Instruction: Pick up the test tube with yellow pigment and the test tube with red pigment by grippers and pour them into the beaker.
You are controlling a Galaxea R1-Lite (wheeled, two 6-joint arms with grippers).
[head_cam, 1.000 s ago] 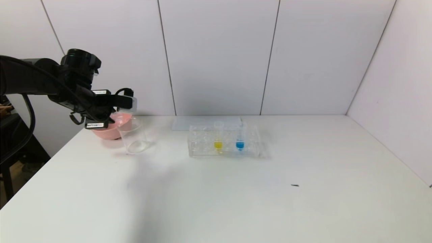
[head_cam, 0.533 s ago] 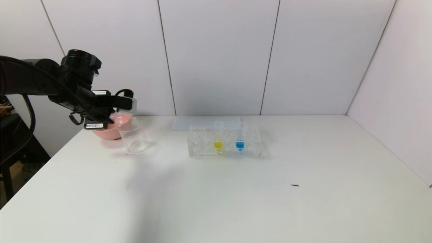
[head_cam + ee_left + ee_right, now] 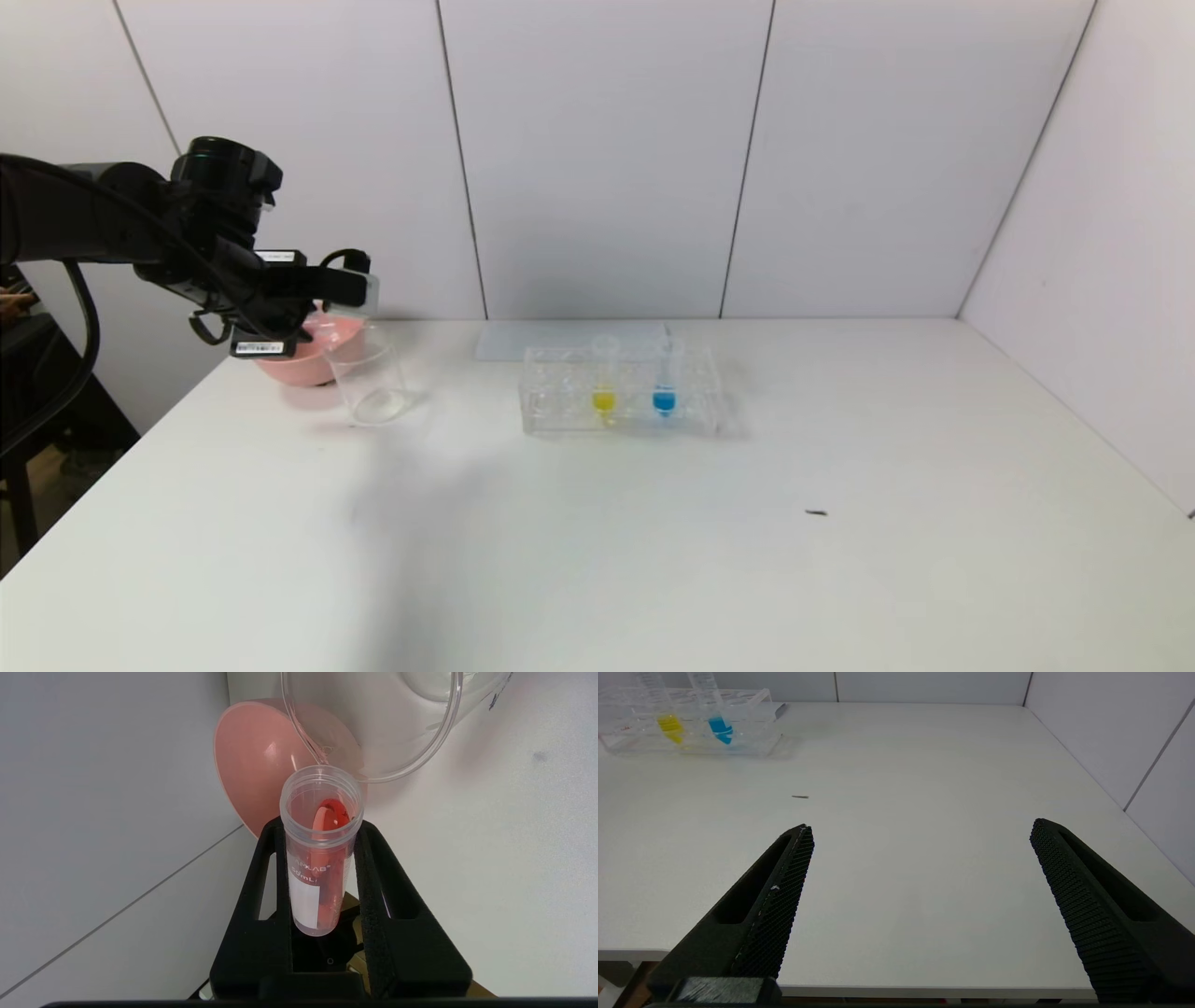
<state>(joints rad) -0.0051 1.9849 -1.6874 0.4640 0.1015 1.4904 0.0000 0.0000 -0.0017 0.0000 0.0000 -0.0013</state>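
Note:
My left gripper (image 3: 327, 285) is shut on the test tube with red pigment (image 3: 320, 854), held nearly level with its open mouth just short of the rim of the clear beaker (image 3: 369, 373). In the left wrist view my left gripper (image 3: 322, 833) clamps the tube between both black fingers, and a red streak runs along the inside toward the mouth. The beaker (image 3: 373, 723) lies right beyond the tube mouth. The test tube with yellow pigment (image 3: 604, 378) stands upright in the clear rack (image 3: 560, 397); it also shows in the right wrist view (image 3: 668, 716). My right gripper (image 3: 920, 835) is open over the table's near edge.
A pink bowl (image 3: 303, 359) sits behind the beaker at the table's far left; it shows in the left wrist view (image 3: 254, 770) too. A blue-liquid tube (image 3: 664, 383) stands beside the yellow one. A small dark speck (image 3: 816, 512) lies on the table.
My left gripper with the red tube has stayed in place; everything else is unmoved too.

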